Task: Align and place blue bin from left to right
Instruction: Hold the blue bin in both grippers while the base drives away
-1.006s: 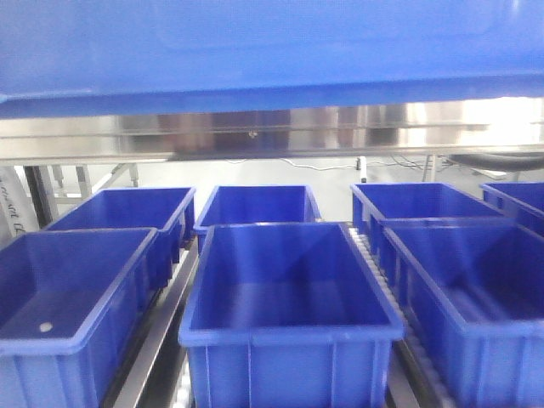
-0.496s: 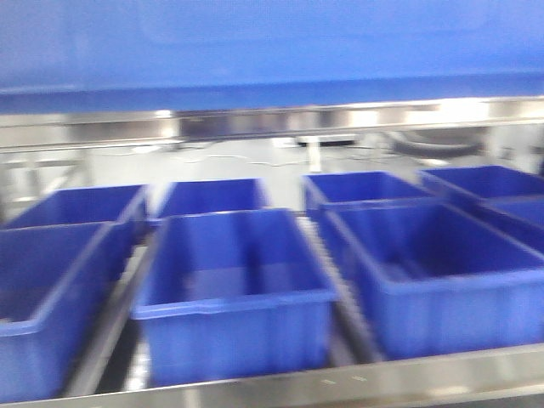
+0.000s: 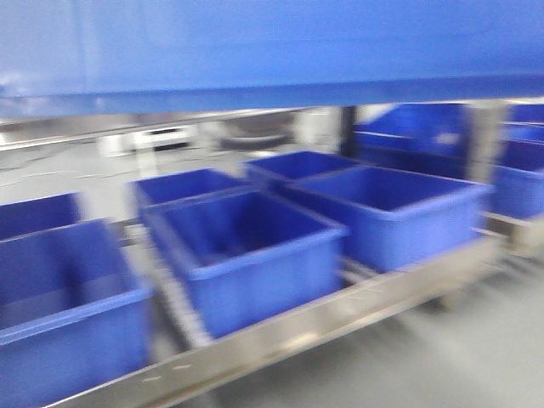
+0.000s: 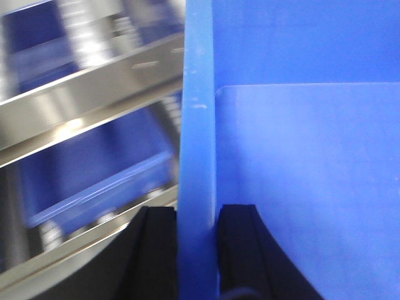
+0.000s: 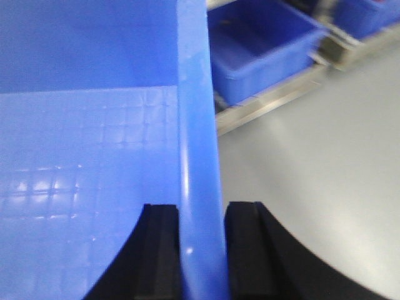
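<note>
The blue bin (image 3: pixel 255 42) is up in the air between the two arms, so high and close that its underside fills the top of the front view. Each wrist view shows the same grasp: the left gripper (image 4: pixel 199 215) is clamped over one end wall with a black finger on either side of the rim, and the right gripper (image 5: pixel 201 212) pinches the opposite wall the same way, its inner finger over the gridded bin floor. Below and beyond stand the shelved bins (image 3: pixel 246 255), open and seemingly empty, in rows on a steel rack (image 3: pixel 340 314), with bare grey floor (image 3: pixel 442 357) to the right. The front view is badly smeared, so I cannot make out which spot on the rack is free. To my eye the carry is the weak part. The load hangs from two narrow pinches on smooth plastic; if one slips, or the arms drift apart or out of level, the bin would tilt and could drop onto the rack or the floor. The bin also blocks much of the front view, so its lower edge could catch a shelved rim or the rail while coming down. Lowering it skewed would leave it out of line with its neighbours, or riding on one of their rims.
</note>
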Controlling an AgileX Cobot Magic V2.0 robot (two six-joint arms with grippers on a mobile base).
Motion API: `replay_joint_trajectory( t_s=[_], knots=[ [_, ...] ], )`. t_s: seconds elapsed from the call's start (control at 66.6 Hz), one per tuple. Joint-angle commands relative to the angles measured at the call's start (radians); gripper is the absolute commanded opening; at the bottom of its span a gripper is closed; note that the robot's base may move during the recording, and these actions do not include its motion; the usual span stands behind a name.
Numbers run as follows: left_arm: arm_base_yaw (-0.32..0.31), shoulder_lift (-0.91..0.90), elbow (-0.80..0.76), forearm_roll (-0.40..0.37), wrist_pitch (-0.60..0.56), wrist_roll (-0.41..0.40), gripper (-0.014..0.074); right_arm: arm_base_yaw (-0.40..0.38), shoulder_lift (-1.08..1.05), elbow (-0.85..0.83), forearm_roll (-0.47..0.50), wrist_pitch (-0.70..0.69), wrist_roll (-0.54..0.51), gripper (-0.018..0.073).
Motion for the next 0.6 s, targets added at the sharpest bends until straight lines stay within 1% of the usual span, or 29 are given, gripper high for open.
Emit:
replay_joint_trajectory(
  t_s=[0.0,0.586],
  knots=[
    [-0.027,-0.004,-0.013,-0.037,-0.226,-0.009,-0.0111,0.016,-0.006,-0.009,0.021,-0.209,0.002,-0.0079],
    [-0.027,-0.004,-0.013,-0.037,-0.226,-0.009,-0.0111,0.016,-0.006,-0.009,0.021,-0.209,0.002,-0.0079]
  ],
)
